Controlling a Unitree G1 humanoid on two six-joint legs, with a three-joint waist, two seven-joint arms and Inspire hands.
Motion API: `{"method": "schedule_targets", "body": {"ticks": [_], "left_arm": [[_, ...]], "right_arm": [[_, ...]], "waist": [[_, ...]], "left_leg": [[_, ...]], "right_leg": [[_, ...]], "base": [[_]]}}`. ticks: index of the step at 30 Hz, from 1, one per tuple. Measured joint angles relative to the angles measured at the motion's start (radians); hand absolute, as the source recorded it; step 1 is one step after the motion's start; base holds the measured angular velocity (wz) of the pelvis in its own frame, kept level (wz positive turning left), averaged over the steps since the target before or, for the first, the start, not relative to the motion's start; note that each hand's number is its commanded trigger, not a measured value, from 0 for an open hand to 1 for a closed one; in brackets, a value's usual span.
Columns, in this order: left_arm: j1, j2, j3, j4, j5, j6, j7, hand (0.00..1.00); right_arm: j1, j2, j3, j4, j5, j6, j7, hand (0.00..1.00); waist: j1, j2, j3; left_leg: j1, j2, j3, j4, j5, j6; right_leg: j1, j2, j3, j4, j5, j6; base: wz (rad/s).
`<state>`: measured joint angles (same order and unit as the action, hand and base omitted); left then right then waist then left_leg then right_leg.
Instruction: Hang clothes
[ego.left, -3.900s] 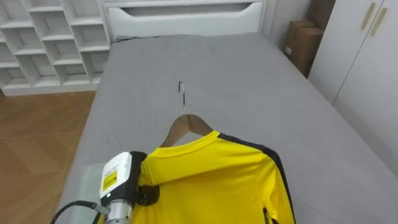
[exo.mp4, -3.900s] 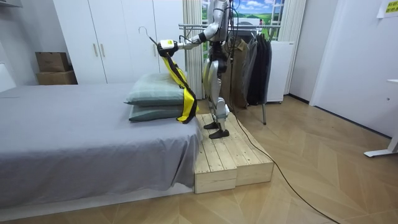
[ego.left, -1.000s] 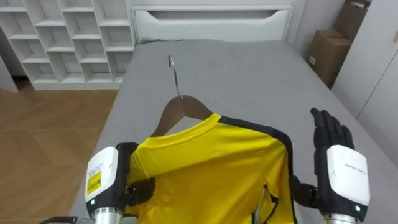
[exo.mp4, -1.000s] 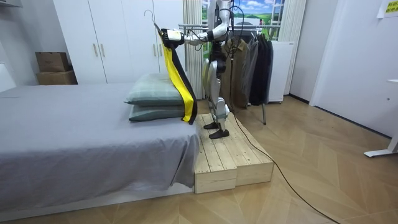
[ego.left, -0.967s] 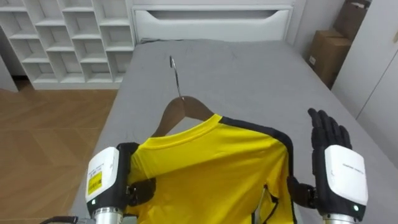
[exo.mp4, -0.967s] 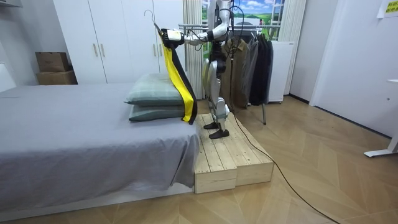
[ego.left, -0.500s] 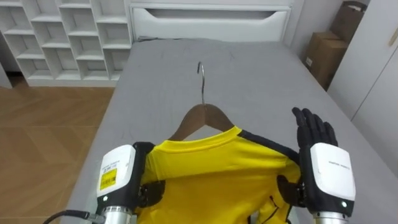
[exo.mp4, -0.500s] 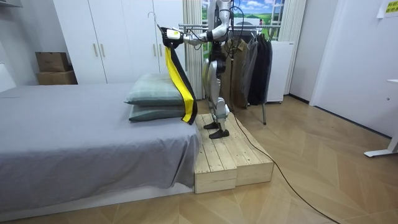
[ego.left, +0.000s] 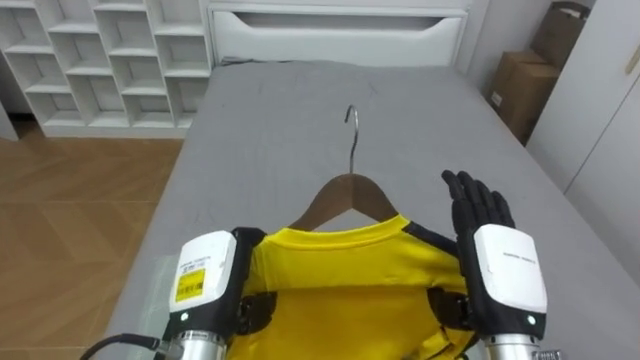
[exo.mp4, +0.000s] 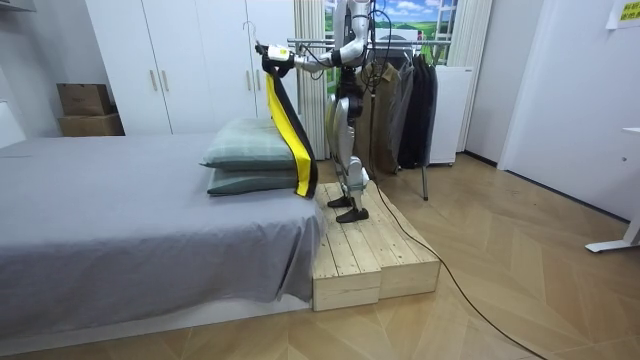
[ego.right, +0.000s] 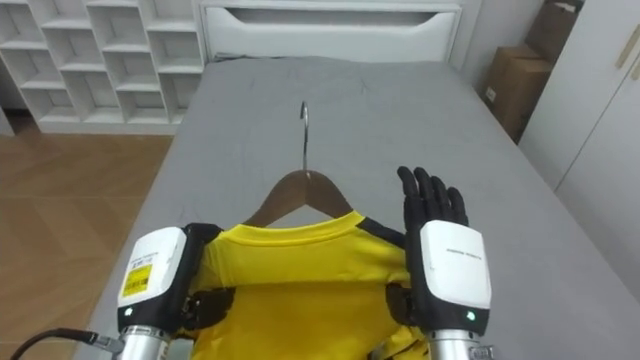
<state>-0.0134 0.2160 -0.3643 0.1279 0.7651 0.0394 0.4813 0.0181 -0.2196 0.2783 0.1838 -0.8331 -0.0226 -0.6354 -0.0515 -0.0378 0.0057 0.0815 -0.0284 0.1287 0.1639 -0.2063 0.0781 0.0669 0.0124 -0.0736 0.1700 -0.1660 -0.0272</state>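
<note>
Grey bedding covers the bed (ego.left: 300, 120) ahead of the robot, running to a white headboard (ego.left: 340, 35), with white cubby shelves (ego.left: 100, 60) over the wooden floor on the left and a cardboard box (ego.left: 525, 85) beside a white wardrobe (ego.left: 610, 120) on the right. In the room view the robot stands upright on a low wooden platform (exo.mp4: 375, 255) at the bed's end, just beside two stacked pillows (exo.mp4: 245, 160), with a rack of dark clothes (exo.mp4: 400, 100) behind it. The left hand holds a yellow shirt (ego.left: 350, 270) with black trim, on a wooden hanger (ego.left: 350, 195), out over the bed. The hanger's long axis runs across from hand to hand, and its metal hook (ego.left: 352, 125) points up and away toward the headboard. The shirt's body drops straight down, ending near the pillows. The left hand (ego.left: 210, 285) has its dark fingers (ego.left: 255, 308) curled into the shirt's left shoulder. The right hand (ego.left: 505, 275) is against the right shoulder, its fingers (ego.left: 475, 205) straight and slightly spread.
</note>
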Motion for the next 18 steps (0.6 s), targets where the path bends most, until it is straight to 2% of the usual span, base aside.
{"method": "schedule_targets", "body": {"ticks": [6,10,18], "left_arm": [[-0.001,-0.002,-0.028,-0.025,0.061,0.005,-0.008,1.00],[-0.001,-0.002,-0.033,-0.049,0.098,0.009,-0.018,1.00],[-0.003,-0.001,-0.030,-0.080,0.165,0.037,-0.028,1.00]], "right_arm": [[0.000,-0.010,0.006,0.000,0.006,0.007,0.042,0.00],[-0.006,-0.018,0.005,0.000,0.013,0.025,0.076,0.00],[-0.042,-0.019,0.005,0.028,0.013,0.031,0.121,0.00]], "waist": [[-0.004,0.001,0.0004],[-0.005,0.002,-0.0002],[0.006,0.005,-0.0014]], "left_leg": [[-0.005,0.000,0.000,0.000,0.000,0.000],[-0.006,0.000,-0.003,0.001,0.000,0.000],[-0.006,0.000,-0.006,0.002,0.000,0.000]], "right_leg": [[0.000,0.000,-0.001,0.000,0.000,0.000],[0.000,0.000,-0.002,0.000,0.000,0.000],[0.000,-0.006,-0.008,-0.001,0.000,0.000]], "base": [[0.00],[0.00],[0.00]]}}
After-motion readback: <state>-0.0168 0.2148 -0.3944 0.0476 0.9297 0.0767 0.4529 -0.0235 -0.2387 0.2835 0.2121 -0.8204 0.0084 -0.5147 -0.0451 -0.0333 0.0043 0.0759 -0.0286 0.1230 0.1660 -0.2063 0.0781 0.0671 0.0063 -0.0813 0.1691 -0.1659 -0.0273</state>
